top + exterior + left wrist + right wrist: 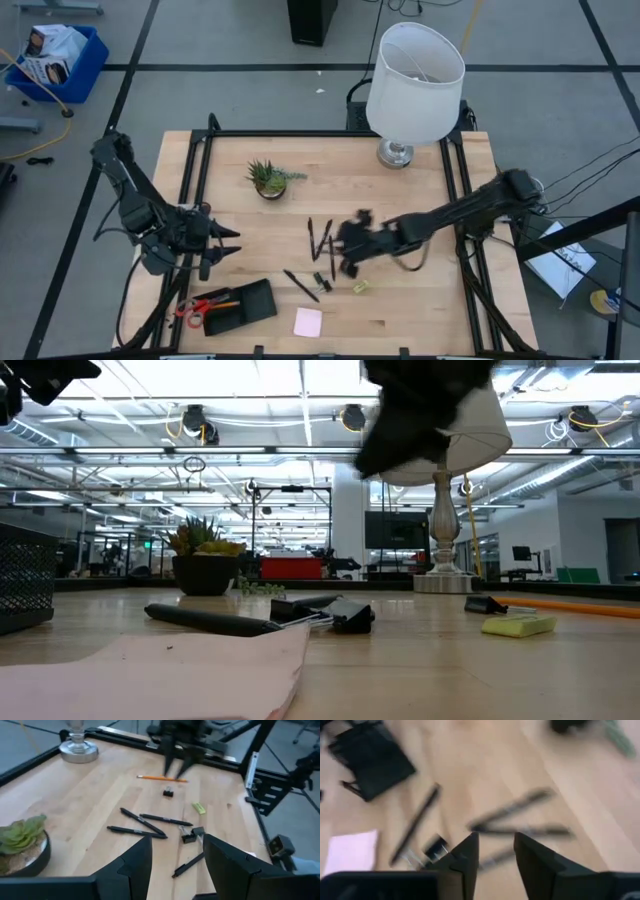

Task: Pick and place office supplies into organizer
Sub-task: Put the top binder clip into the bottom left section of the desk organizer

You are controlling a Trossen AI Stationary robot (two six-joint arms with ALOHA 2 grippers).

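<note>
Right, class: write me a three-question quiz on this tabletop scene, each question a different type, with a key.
1. True or false: the red-handled scissors lie in the organizer.
2. What stands nearest the lamp? A) potted plant B) pink sticky-note pad C) the organizer
3. Fill in: the right gripper hovers over the loose ____.

Key: 1 true. 2 A. 3 pens.
</note>
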